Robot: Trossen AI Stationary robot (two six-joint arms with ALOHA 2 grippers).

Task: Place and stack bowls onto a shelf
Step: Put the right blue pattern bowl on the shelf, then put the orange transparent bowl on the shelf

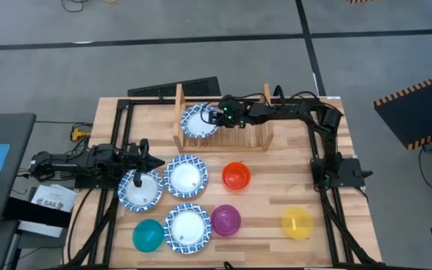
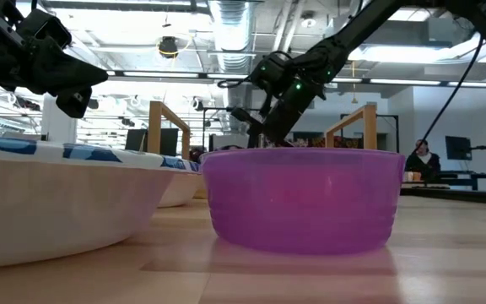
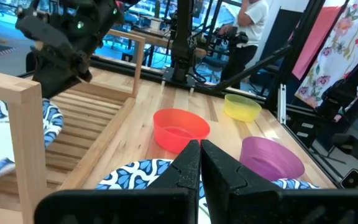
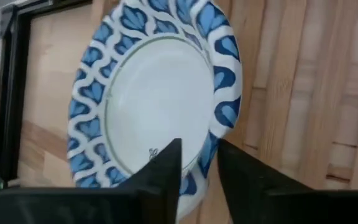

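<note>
The light wooden shelf (image 1: 242, 133) stands at the table's far side. One blue-rimmed white bowl (image 1: 196, 121) sits tilted in it beside the left side board (image 1: 178, 112). My right gripper (image 1: 214, 116) is opening on that bowl's rim. Three more blue-rimmed bowls (image 1: 185, 176) lie flat on the table, along with the orange (image 1: 236, 176), purple (image 1: 226, 220), yellow (image 1: 297, 223) and teal (image 1: 148, 235) bowls. My left gripper (image 1: 154, 161) is shut and empty, hovering over the leftmost blue-rimmed bowl (image 1: 139, 189). My right gripper (image 4: 199, 171) straddles the bowl's patterned rim (image 4: 209, 152) on the side facing the shelf's middle. One finger (image 4: 166, 168) lies over the bowl's inside and the other outside. It reaches in from the table's right, slanting down. The bowl is tilted over the slats (image 4: 303, 93).
The shelf's right side board (image 1: 267, 112) stands behind my right arm. A black metal frame (image 1: 118, 142) runs along the table's edges. The purple bowl (image 2: 302, 198) fills the low view's front. A person (image 3: 250, 25) stands beyond the table.
</note>
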